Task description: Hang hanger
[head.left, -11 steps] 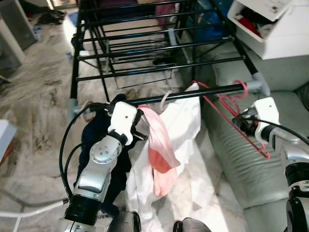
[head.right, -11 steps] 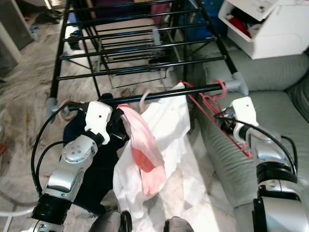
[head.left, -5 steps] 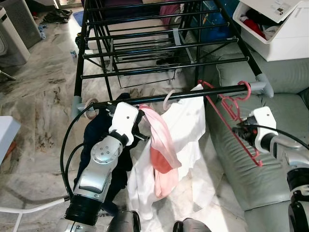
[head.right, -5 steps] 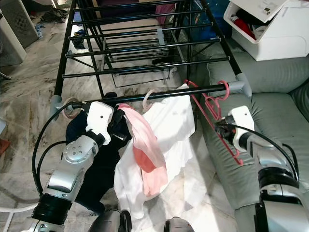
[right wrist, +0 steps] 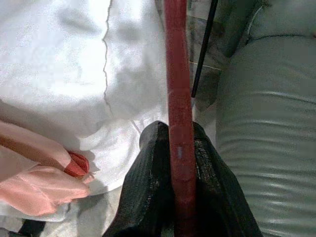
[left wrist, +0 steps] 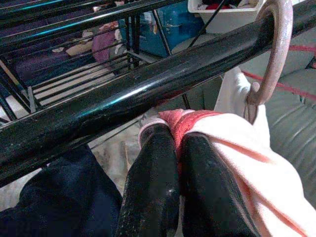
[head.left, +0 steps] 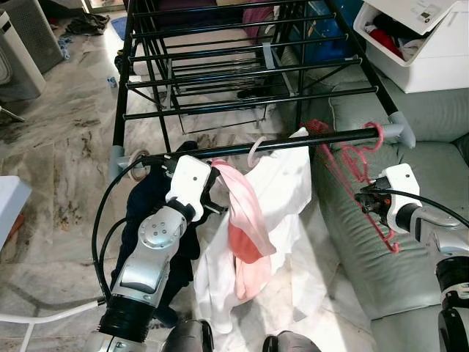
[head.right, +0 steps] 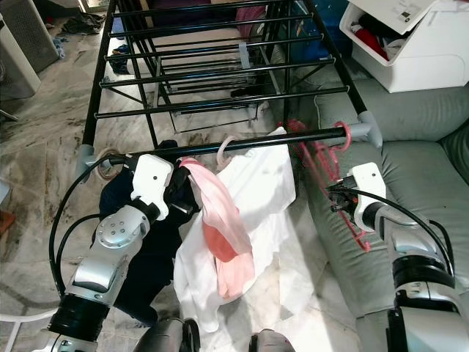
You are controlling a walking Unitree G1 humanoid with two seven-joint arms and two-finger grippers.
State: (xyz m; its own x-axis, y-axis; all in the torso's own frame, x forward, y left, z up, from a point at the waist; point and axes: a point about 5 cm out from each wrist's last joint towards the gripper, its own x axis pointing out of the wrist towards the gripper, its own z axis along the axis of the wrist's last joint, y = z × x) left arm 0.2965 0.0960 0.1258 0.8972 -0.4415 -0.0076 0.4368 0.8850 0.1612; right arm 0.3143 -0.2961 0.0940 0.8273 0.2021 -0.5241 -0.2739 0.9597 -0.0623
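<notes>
**Red hanger hooked on the rail, release pending**

Red hanger [head.left: 352, 165] has its hook over the black front rail [head.left: 293, 144] of the drying rack, near the rail's right end, its frame blurred below the rail. The right gripper [right wrist: 180, 148] is clamped on the hanger's lower bar, arm reaching in from beside the sofa [head.left: 410, 242]. The hanging looks nearly done; next it likely needs to let go and draw back. Left gripper [left wrist: 177, 148], just under the rail, pinches the pink cloth [head.left: 242, 220] beside a pale hook [head.left: 253, 150]
</notes>
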